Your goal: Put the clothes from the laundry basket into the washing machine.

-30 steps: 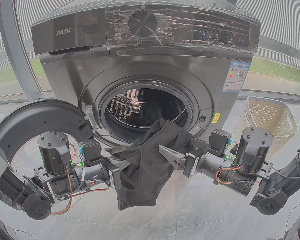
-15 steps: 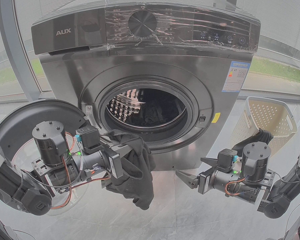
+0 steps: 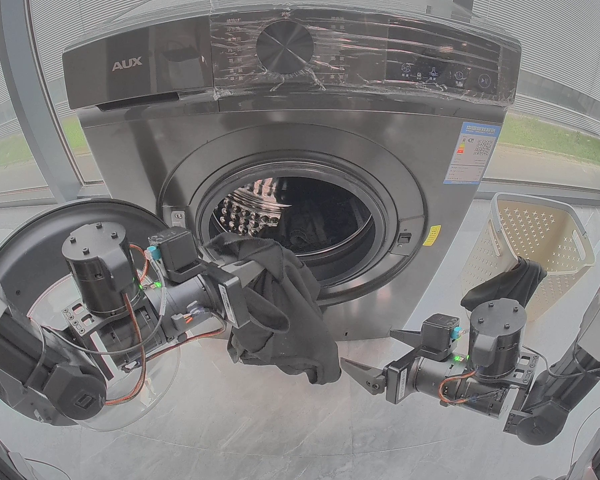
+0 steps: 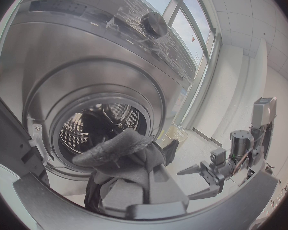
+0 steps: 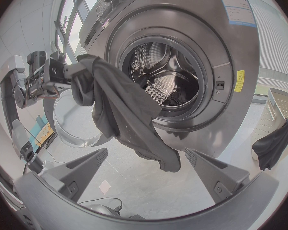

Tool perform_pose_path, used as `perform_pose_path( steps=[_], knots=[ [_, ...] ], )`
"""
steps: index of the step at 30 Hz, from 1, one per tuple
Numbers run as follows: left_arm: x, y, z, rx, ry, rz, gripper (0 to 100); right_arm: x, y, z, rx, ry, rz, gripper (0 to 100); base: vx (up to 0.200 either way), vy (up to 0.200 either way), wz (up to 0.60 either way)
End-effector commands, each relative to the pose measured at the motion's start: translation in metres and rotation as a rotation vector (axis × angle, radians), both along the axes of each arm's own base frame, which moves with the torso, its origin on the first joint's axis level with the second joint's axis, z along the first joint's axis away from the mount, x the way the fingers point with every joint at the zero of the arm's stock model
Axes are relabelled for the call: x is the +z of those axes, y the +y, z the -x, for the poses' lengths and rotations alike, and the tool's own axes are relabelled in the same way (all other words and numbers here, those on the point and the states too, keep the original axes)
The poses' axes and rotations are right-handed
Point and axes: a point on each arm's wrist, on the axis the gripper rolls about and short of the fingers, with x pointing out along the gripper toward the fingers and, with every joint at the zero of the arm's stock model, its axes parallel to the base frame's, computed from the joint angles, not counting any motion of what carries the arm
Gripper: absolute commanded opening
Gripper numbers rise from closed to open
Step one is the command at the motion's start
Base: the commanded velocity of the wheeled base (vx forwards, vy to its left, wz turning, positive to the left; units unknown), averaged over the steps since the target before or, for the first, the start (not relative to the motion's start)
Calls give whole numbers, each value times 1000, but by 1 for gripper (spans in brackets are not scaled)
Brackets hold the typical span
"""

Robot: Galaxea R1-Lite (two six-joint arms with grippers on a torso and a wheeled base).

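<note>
1. The washer (image 3: 287,135) stands straight ahead. Its door (image 3: 60,235) is swung fully open to the left, behind the left arm.
2. The drum (image 3: 247,218) is exposed. Dark clothes (image 5: 179,98) lie low at its back.
3. The left claw (image 3: 250,276) is clenched on a black garment (image 3: 287,321). In the left wrist view, cloth is bunched between the fingers (image 4: 164,182) and folded over them.
4. The garment is held up in front of the lower left of the drum mouth, outside the drum. Its top fold sits level with the rim (contact with the rim cannot be judged). The rest hangs down in loose folds, with the lowest end clear of the floor (image 3: 247,421).
5. The right claw (image 3: 369,349) is released, its jaws spread wide with nothing between them. It sits low above the floor, before the washer's lower right corner. It points towards the garment's hanging end, near it but not touching.
6. The basket (image 3: 547,228) is white and perforated. It stands on the floor to the right of the washer, upright with its opening facing up.
7. A second garment (image 3: 507,285), also black, is draped over the basket's near rim and hangs down outside it. It is apart from both claws.
</note>
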Motion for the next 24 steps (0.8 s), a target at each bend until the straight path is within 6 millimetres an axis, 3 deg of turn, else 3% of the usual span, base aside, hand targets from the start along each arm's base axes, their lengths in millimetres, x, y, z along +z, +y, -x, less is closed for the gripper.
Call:
perform_pose_path(
  steps=[1,16,24],
  knots=[
    [10,-3,-4,20,-26,32,0,-12,5,-4,7,21,23,100,0,0,0],
    [17,-12,-3,7,-40,57,0,-44,23,-26,98,48,42,100,0,0,0],
    [16,-13,-3,15,-39,55,0,-76,36,-41,110,91,72,100,0,0,0]
  ],
)
